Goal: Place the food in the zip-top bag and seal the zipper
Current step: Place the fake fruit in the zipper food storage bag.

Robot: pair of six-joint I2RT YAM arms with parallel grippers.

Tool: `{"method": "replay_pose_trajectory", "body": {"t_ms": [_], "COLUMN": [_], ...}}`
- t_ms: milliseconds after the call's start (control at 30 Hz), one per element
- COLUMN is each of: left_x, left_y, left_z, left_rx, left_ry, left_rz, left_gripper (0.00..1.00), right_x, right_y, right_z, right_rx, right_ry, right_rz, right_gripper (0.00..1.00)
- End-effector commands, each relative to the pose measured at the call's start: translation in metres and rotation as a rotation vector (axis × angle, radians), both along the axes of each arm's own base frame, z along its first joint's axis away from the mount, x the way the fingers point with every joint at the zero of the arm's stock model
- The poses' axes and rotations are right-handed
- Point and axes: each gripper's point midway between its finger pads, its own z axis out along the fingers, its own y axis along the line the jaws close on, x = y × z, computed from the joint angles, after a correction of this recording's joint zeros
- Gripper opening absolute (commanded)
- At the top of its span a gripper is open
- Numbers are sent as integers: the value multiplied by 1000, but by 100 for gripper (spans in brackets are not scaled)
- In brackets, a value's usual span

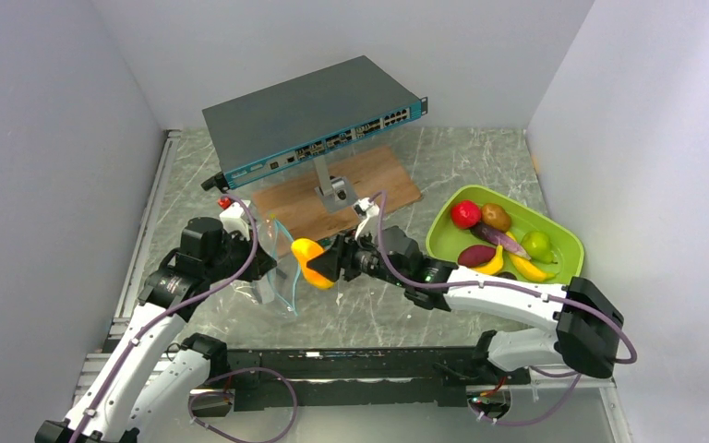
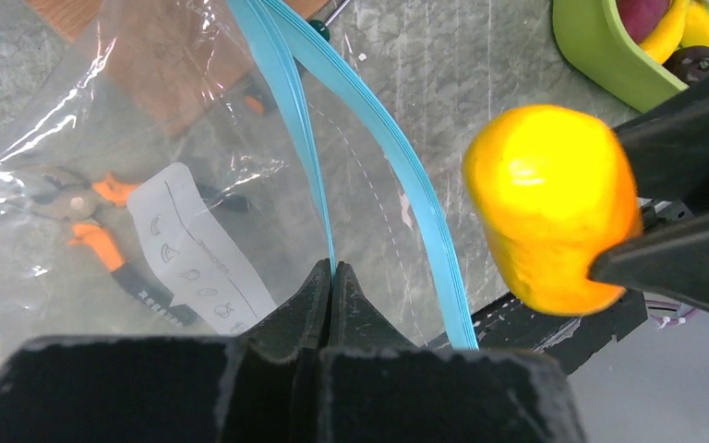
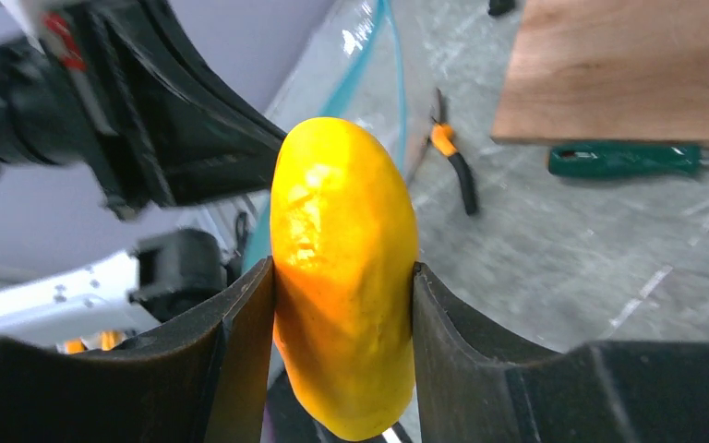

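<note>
The left gripper (image 2: 330,277) pinches one lip of the zipper (image 2: 282,101) so the zip-top bag (image 2: 148,138) gapes open, and the right gripper (image 3: 343,277), clamped on the orange-yellow fruit (image 2: 549,203), hangs just beside that mouth.

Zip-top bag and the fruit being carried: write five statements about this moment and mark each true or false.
1. The right fingers clamp the yellow-orange fruit from both sides. True.
2. The left fingers are spread and clear of the zip-top bag. False: they are pinched shut on one strip of its teal zipper.
3. The yellow-orange fruit is inside the bag. False: it is held in the air outside, beside the mouth.
4. The lime-green tray holds a red apple and a green pear. True.
5. The zipper is sealed. False: its two strips stand apart.
</note>
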Motion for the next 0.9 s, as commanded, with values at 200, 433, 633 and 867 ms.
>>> {"method": "replay_pose_trajectory", "body": {"t_ms": [200, 433, 633, 867], "left_x": [4, 4, 3, 0], "left_y": [-4, -2, 1, 2], "left_z": [12, 16, 20, 30], "left_rx": [-21, -22, -25, -46], "left_ry": [-64, -82, -107, -155], "left_rz": [-15, -3, 11, 12], "left_gripper": [0, 0, 0, 0], "right_x": [18, 12, 11, 2], "right_y": [37, 60, 54, 71], "right_z": [61, 26, -8, -16], "right_rx": [161, 91, -56, -93], "right_ry": [134, 341, 351, 324], "right_rz": [-369, -466, -566, -466], "right_gripper": [0, 0, 0, 0]}}
